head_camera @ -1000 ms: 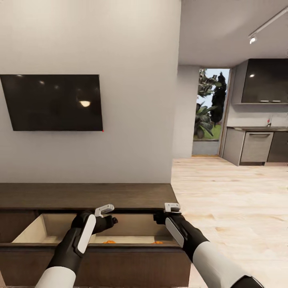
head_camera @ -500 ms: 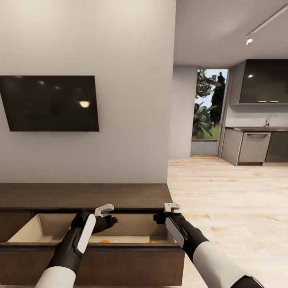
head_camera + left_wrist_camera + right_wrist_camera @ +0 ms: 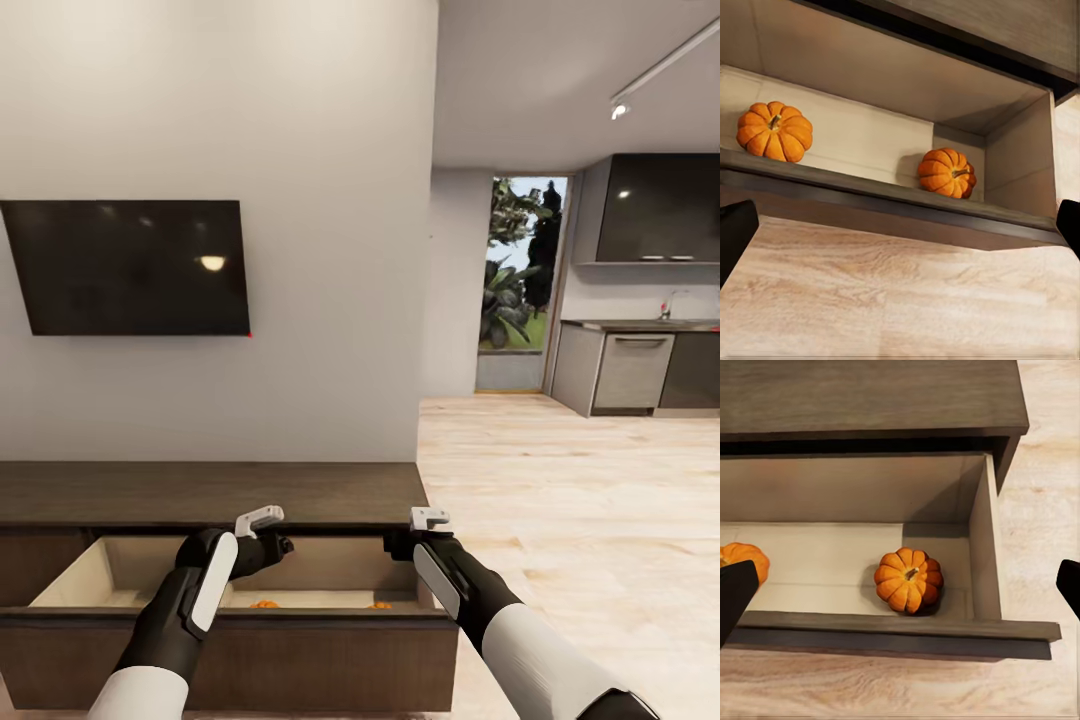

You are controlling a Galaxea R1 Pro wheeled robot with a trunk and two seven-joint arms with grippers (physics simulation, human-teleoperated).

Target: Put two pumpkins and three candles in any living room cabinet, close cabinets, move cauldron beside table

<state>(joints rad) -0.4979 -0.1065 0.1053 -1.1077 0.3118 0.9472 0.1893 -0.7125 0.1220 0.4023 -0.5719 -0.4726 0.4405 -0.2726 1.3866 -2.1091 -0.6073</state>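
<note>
Head view: I stand before the dark-brown cabinet [image 3: 210,492], its wide drawer [image 3: 230,645] pulled out under a wall-mounted television [image 3: 128,266]. My left fingers [image 3: 262,522] and right fingers [image 3: 430,519] hang above the drawer's pale inside; from here I cannot tell how far either pair is spread. Two slivers of orange, the pumpkins, peek over the drawer front, one [image 3: 264,603] below my left arm, the other [image 3: 379,604] nearer my right. A kitchen [image 3: 640,340] and a garden doorway [image 3: 520,280] lie beyond the pale wood floor [image 3: 580,500].

Left wrist view: both pumpkins sit on the drawer's floor, well apart, one [image 3: 775,131] toward the middle, the other [image 3: 946,172] close to the end wall. My dark fingertips [image 3: 735,232] stand at opposite edges of the picture, spread wide and holding nothing.

Right wrist view: one pumpkin [image 3: 908,579] rests upright near the drawer's end wall; the other [image 3: 744,559] is partly behind a fingertip [image 3: 733,596]. These fingers too are spread wide, empty.
</note>
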